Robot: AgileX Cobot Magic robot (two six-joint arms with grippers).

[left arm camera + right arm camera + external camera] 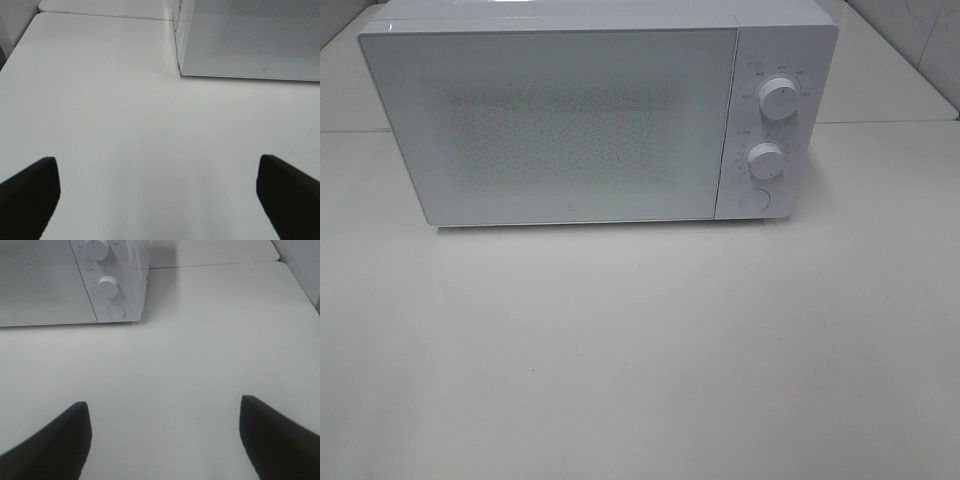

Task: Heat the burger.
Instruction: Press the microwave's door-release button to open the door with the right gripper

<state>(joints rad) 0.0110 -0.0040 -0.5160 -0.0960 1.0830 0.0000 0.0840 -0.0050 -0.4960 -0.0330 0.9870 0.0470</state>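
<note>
The microwave is white with tiny grey dots on its door and white knobs, the table under it is off-white, and the left gripper and right gripper in front of it are black.

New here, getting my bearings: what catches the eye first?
A white microwave with its door shut stands at the back of the pale table, two dials and a round button down its right side. The left gripper and right gripper hang open above the table.
</note>
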